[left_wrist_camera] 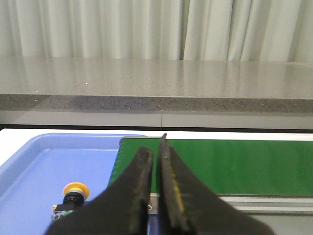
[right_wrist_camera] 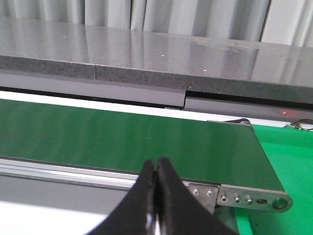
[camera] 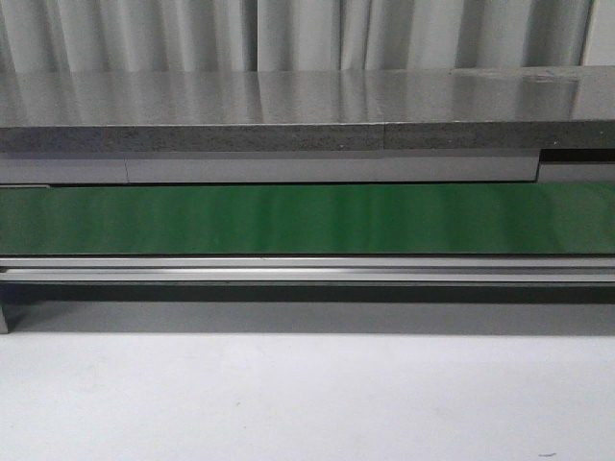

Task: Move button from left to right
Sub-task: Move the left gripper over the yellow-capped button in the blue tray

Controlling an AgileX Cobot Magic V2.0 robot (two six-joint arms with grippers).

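While the front view takes in only the green conveyor belt [camera: 307, 219], its metal side rail [camera: 307, 267], the grey stone ledge [camera: 288, 110] behind it and the white table [camera: 288, 394] in front, neither arm nor the button appears there. The button [left_wrist_camera: 73, 196] shows only in the left wrist view: it lies in a blue tray [left_wrist_camera: 54, 161], yellow cap up on its dark body, close to the tray's near side and partly cut off by the left end effector [left_wrist_camera: 155, 159]. The tray's right wall sits just beside the belt's left end, and the tray floor around the button is otherwise bare blue. The left end effector has its black fingers [left_wrist_camera: 142, 176] nearly together, a thin slit between them, holding nothing. It is apart from the button.

The right wrist view alone shows the belt's right end, where a metal bracket [right_wrist_camera: 244, 198] with screws closes the rail and a bright green surface [right_wrist_camera: 288, 156] lies beyond it. The right end effector [right_wrist_camera: 156, 164] has its fingertips pressed together with nothing between them, above the rail's near edge.
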